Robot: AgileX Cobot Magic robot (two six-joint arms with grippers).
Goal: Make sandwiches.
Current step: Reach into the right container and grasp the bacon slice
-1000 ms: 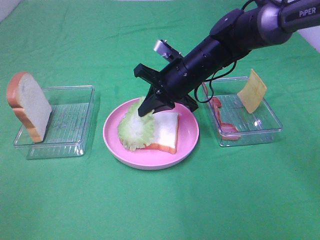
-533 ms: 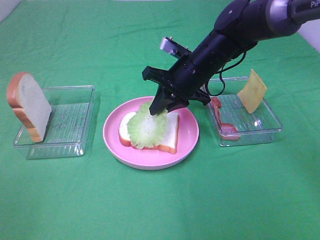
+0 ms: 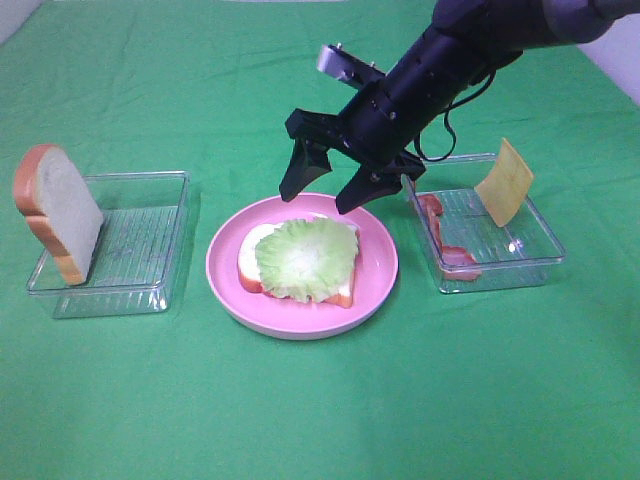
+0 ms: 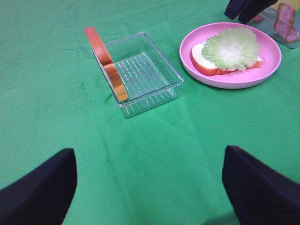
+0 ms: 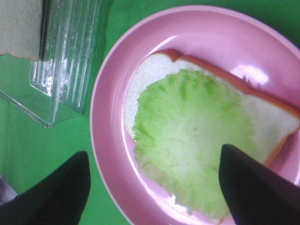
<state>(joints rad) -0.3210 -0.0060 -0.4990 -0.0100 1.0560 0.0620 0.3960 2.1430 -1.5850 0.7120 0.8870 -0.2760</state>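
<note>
A white bread slice (image 3: pixel 340 290) with a green lettuce leaf (image 3: pixel 306 258) on it lies on the round pink plate (image 3: pixel 225 280). It shows in the left wrist view (image 4: pixel 231 47) and the right wrist view (image 5: pixel 192 140) too. My right gripper (image 3: pixel 324 192) is open and empty just above the plate's far side. A second bread slice (image 3: pixel 55 210) leans on the left clear tray (image 3: pixel 140 240). The right clear tray (image 3: pixel 520 245) holds a bacon strip (image 3: pixel 440 235) and a cheese square (image 3: pixel 505 180). My left gripper (image 4: pixel 149 187) is open over bare cloth, out of the exterior view.
Green cloth covers the whole table (image 3: pixel 320 400). The right arm (image 3: pixel 470 50) reaches in from the upper right, over the back of the bacon tray.
The right gripper let go of the lettuce, which now lies flat on the bread. The gripper opened and rose up and back from the plate.
</note>
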